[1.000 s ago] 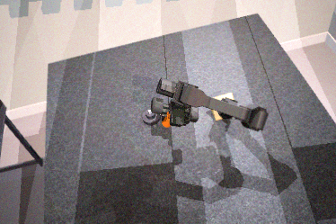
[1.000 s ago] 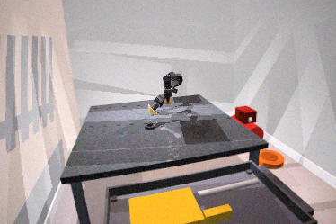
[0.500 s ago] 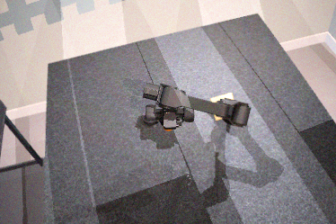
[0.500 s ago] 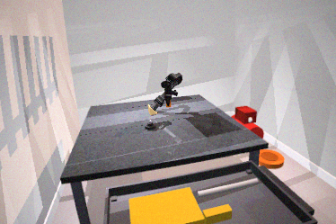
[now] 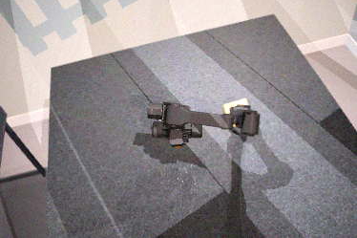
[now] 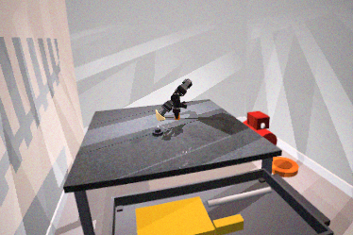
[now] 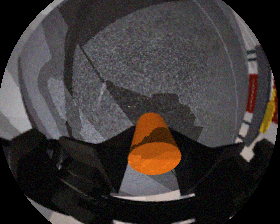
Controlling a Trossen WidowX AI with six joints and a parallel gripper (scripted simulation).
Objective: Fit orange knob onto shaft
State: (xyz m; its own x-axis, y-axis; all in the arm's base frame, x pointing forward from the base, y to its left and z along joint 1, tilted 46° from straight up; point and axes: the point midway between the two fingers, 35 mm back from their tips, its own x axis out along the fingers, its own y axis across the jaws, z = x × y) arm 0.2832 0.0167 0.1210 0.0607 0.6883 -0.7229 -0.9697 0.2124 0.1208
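The orange knob (image 7: 154, 157) is held between the fingers of my gripper (image 5: 178, 142) (image 6: 177, 114) (image 7: 150, 130), which is shut on it. In the wrist view the knob's broad, smooth face is toward the camera and its narrower end points away; no hole shows. The knob is held above the table. The round dark pedestal (image 6: 158, 131) stands on the table in the exterior view, nearer that camera and to the left of the knob, apart from it. Its shaft is too small to make out there. In the top view the arm hides the pedestal.
A pale yellow block (image 5: 236, 105) (image 6: 159, 115) shows beside the arm's base in the top view. The dark table (image 5: 86, 90) (image 6: 109, 164) carries the arm's shadow. Beyond the table are a red object (image 6: 258, 121), an orange ring (image 6: 285, 166) and a tray holding a yellow block (image 6: 175, 216).
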